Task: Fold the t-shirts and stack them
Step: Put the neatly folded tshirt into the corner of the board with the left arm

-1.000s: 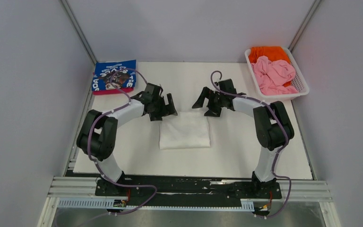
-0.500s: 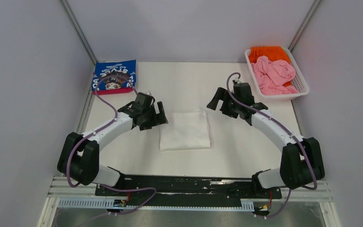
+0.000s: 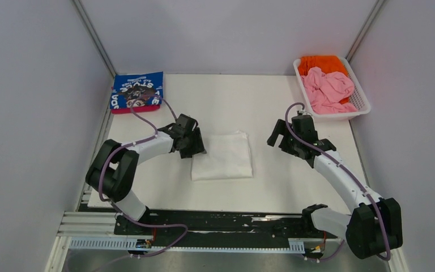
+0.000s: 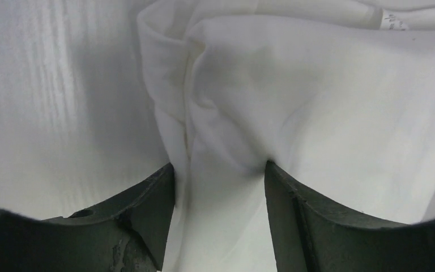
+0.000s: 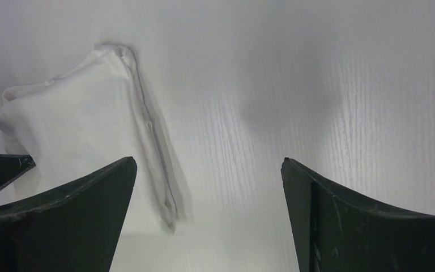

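A white t-shirt (image 3: pixel 222 156) lies folded into a rectangle in the middle of the table. My left gripper (image 3: pixel 196 149) is down on its left edge. In the left wrist view the left gripper (image 4: pixel 220 170) straddles a raised fold of the white t-shirt (image 4: pixel 317 85), both fingertips touching cloth with a wide gap still between them. My right gripper (image 3: pixel 274 139) hovers open to the right of the shirt, holding nothing. The right wrist view shows the right gripper (image 5: pixel 208 164) over bare table, the white t-shirt (image 5: pixel 73 130) to its left. A folded blue t-shirt (image 3: pixel 137 90) lies at the back left.
A pink layer (image 3: pixel 126 109) shows under the blue t-shirt. A white basket (image 3: pixel 362 106) at the back right holds a crumpled pink t-shirt (image 3: pixel 328 88) and an orange t-shirt (image 3: pixel 320 62). Grey walls close in both sides and the back.
Both grippers left the shirt's far edge. The left one came down onto the shirt's left edge and its jaws narrowed. The right arm swung out to the right and nearer.
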{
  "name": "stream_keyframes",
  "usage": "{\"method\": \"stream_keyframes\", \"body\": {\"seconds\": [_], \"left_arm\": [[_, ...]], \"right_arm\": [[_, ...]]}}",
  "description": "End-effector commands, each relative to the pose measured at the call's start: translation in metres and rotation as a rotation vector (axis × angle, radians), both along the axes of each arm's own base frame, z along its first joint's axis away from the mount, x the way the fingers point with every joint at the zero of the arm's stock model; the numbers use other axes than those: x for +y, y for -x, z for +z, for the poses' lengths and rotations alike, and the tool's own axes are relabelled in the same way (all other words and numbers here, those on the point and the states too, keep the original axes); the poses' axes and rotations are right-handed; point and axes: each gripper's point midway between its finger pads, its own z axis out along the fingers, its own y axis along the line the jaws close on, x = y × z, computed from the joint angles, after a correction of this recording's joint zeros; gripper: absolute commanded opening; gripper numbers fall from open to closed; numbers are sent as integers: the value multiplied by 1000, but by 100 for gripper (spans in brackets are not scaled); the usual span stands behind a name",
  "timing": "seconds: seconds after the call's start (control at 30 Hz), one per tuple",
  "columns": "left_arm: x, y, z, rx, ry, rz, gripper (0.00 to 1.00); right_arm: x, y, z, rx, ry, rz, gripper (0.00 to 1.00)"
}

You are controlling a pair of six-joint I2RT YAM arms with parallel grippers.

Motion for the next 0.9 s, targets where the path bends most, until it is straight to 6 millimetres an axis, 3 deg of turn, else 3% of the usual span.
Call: {"method": "stream_keyframes", "body": {"seconds": [0.0, 0.07, 0.13, 0.2, 0.23, 0.3, 0.33, 0.37, 0.4, 0.43, 0.47, 0.5, 0.53, 0.57, 0.87], "left_arm": [[-5, 4, -38, 74, -64, -8, 63], [-12, 2, -46, 89, -77, -27, 49], [-13, 2, -53, 113, -125, -44, 21], [-11, -3, -54, 120, -190, -49, 2], [-5, -7, -56, 113, -240, -42, 0], [0, -28, -40, 59, -319, -31, 0], [8, -29, -36, 64, -373, -32, 0], [12, -49, -22, 4, -426, -8, 0], [21, -51, -16, 2, -487, -23, 0], [25, -73, 1, -68, -550, 6, 0], [34, -76, 7, -69, -612, -9, 0], [39, -96, 23, -125, -675, 23, 0], [45, -100, 31, -127, -726, 10, 0], [48, -116, 43, -164, -779, 21, 0], [95, -201, 102, -307, -974, 49, 0]], "right_arm": [[-12, 2, 5, -25, 41, -19, 100], [-13, 1, 5, -24, 44, -17, 100], [-15, -1, 5, -23, 48, -20, 100], [-16, -1, 5, -24, 51, -24, 100], [-17, -2, 5, -24, 54, -25, 100], [-19, -2, 5, -27, 61, -30, 100], [-21, -3, 6, -31, 67, -38, 100], [-23, -3, 6, -35, 74, -46, 100], [-25, -4, 7, -43, 81, -55, 100], [-28, -5, 8, -51, 90, -68, 100], [-32, -6, 9, -61, 102, -86, 100], [-35, -6, 10, -71, 111, -98, 100], [-37, -7, 12, -81, 118, -110, 100], [-40, -7, 12, -88, 127, -120, 100], [-60, -11, 12, -102, 186, -191, 100]]}}
